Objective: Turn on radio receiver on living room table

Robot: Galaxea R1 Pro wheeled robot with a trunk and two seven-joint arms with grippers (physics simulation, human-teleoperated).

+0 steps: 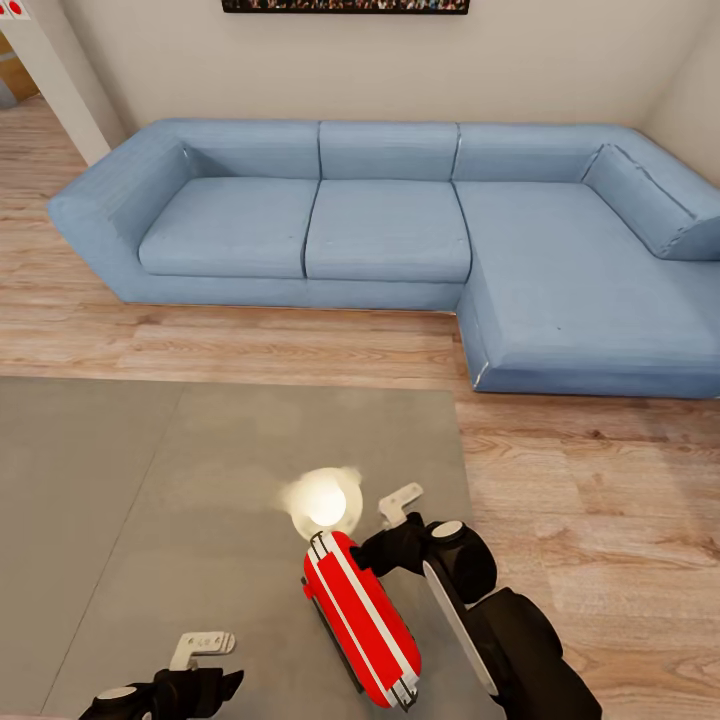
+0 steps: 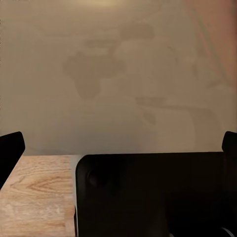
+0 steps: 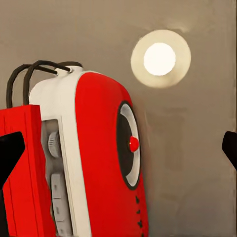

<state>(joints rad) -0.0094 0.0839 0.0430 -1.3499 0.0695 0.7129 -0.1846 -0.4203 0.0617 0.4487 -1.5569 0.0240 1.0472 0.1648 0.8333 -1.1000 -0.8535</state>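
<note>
The red radio receiver (image 1: 360, 620) with white stripes lies on the grey table (image 1: 150, 480), close to its near right corner. My right gripper (image 1: 390, 530) stands open just beside the radio's far end. In the right wrist view the radio (image 3: 98, 163) looms close, showing a round dark dial with a red knob (image 3: 133, 144). It sits between the spread fingertips (image 3: 10, 155), nearer one of them, and whether they touch it I cannot tell. My left gripper (image 1: 210, 665) hovers open over the table's near edge, well left of the radio, holding nothing.
A blue L-shaped sofa (image 1: 400, 230) runs along the far wall and down the right side, with light wood floor (image 1: 600, 520) between it and the table. The lamp's bright reflection (image 1: 325, 505) glows just beyond the radio. A white pillar (image 1: 60, 80) stands far left.
</note>
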